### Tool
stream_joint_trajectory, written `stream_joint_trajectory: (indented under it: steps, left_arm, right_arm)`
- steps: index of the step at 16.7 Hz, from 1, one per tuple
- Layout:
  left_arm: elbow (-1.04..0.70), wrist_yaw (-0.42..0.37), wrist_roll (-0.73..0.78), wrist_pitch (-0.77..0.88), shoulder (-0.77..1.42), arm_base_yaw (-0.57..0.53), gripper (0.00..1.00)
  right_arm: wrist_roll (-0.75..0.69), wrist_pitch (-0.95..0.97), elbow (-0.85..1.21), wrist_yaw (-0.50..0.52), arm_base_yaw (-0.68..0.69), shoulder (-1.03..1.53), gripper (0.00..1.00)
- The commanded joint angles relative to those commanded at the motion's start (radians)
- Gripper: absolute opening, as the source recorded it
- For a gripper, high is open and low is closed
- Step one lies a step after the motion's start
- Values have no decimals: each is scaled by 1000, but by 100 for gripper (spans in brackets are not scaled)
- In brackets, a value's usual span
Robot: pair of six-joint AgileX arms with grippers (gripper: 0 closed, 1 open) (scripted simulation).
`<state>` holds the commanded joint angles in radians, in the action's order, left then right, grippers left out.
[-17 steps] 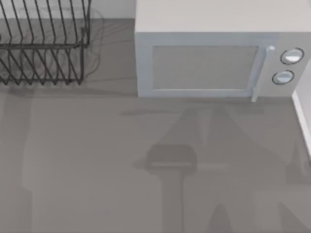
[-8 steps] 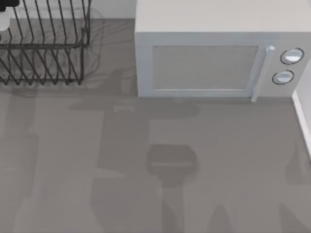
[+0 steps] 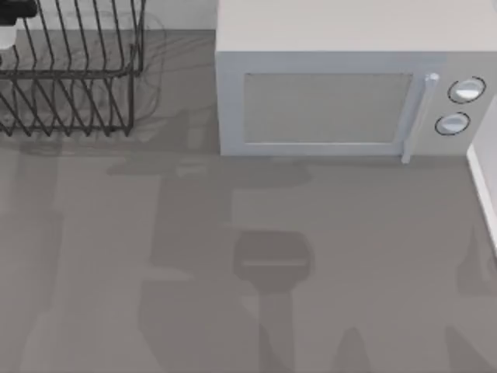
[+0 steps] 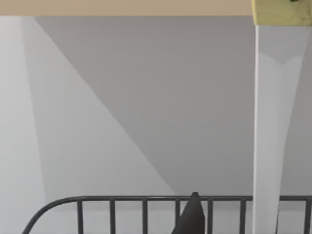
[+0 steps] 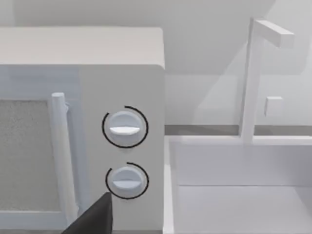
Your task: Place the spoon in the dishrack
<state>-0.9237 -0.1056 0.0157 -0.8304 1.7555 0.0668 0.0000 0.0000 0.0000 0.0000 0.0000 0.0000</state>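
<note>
Left gripper above dishrack, finger state unclear. Spoon hanging vertical beside fingertip. Lower straight between rods beneath; release gently.

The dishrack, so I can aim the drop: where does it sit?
In the top view the dishrack stands at the table's far left corner, left of the microwave.

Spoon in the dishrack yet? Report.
Left gripper at dishrack, top view's far left. Spoon beside it by the rack's rim; whether seated, cannot tell. Right gripper facing microwave knobs. No obstruction seen.
</note>
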Motion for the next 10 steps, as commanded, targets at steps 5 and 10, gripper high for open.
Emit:
stream_joint_trajectory:
  steps: [5,10]
  left_arm:
    - [0,0,0,0,0,0,45]
    - [0,0,0,0,0,0,83]
  right_arm:
    - [0,0,0,0,0,0,100]
    - [0,0,0,0,0,0,100]
